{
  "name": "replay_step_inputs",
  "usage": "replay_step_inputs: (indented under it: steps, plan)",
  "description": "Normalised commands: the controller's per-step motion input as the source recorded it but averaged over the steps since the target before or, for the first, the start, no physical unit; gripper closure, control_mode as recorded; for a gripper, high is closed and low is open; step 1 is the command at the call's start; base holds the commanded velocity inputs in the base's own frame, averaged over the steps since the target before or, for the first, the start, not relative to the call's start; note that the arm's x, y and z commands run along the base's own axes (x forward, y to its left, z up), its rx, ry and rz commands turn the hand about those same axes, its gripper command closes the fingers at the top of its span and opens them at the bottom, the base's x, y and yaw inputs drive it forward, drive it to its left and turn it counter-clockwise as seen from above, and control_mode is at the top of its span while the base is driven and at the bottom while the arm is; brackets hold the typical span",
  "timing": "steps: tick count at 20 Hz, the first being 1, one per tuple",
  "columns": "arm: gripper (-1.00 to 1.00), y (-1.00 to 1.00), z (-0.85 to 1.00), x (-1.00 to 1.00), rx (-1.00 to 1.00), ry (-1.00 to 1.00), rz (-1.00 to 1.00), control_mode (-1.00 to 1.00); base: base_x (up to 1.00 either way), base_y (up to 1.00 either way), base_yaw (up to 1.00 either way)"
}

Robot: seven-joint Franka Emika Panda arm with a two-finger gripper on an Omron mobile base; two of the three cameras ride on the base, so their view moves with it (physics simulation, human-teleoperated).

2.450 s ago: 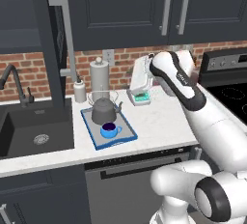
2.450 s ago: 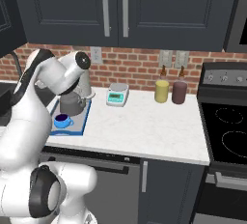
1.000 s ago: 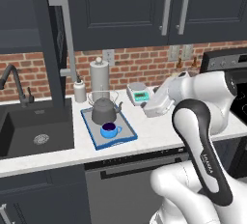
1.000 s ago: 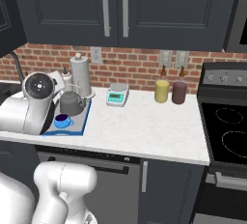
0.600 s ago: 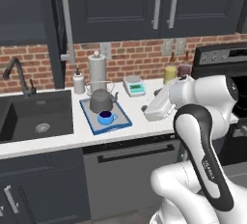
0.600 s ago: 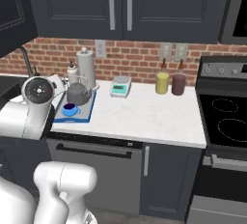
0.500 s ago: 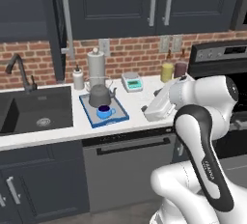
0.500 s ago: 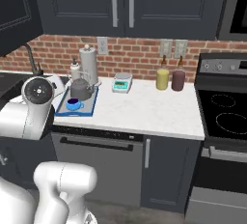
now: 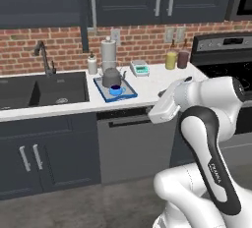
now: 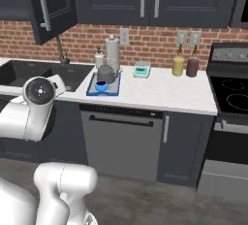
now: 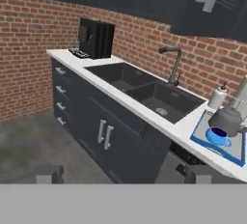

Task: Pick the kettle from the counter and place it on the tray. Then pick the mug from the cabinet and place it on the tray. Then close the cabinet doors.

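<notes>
The dark-grey kettle [image 9: 111,77] [image 10: 105,75] [image 11: 226,120] and the small blue mug [image 9: 116,90] [image 10: 101,87] [image 11: 217,136] both stand on the blue-rimmed tray [image 9: 129,92] [image 10: 90,92] [image 11: 198,133], on the white counter [image 9: 150,85] [image 10: 164,90]. One cabinet door [image 10: 51,6] [image 9: 85,11] of the dark wall cabinet hangs open above the sink, silver handle [image 10: 42,3] outward. My arm is folded back well short of the counter. My gripper [image 11: 121,174] is open, its tips far apart with nothing between them, facing the sink side.
A sink [image 9: 34,89] [image 11: 144,90] with faucet [image 9: 44,57] lies left of the tray. Behind it stand a paper-towel roll [image 9: 108,52] and soap bottle [image 9: 92,65]. A white device [image 9: 140,68], two bottles [image 9: 176,60] and the stove [image 9: 221,57] sit right. A coffee machine [image 11: 95,38] is far left.
The whole picture has pulled back and widened: the base has backed away from the counter. Kettle and mug stay on the tray; the gripper stays open.
</notes>
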Motion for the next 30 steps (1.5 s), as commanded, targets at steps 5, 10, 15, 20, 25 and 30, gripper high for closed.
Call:
replay_step_inputs:
  steps: [5,10,15,20,25,30]
  plan:
    - [-1.00,0.00,0.00,0.00,0.00,0.00,0.00,1.00,-0.47,0.99,0.11]
    - [-1.00,0.00,0.00,0.00,0.00,0.00,0.00,1.00,-0.18,1.00,0.07]
    - [-1.00,0.00,0.00,0.00,0.00,0.00,0.00,1.00,0.07,0.85,0.01]
    - [-1.00,0.00,0.00,0.00,0.00,0.00,0.00,1.00,0.44,0.35,-0.03]
    - [-1.00,0.00,0.00,0.00,0.00,0.00,0.00,1.00,0.48,0.36,-0.01]
    - [-1.00,0.00,0.00,0.00,0.00,0.00,0.00,1.00,0.47,0.42,0.00]
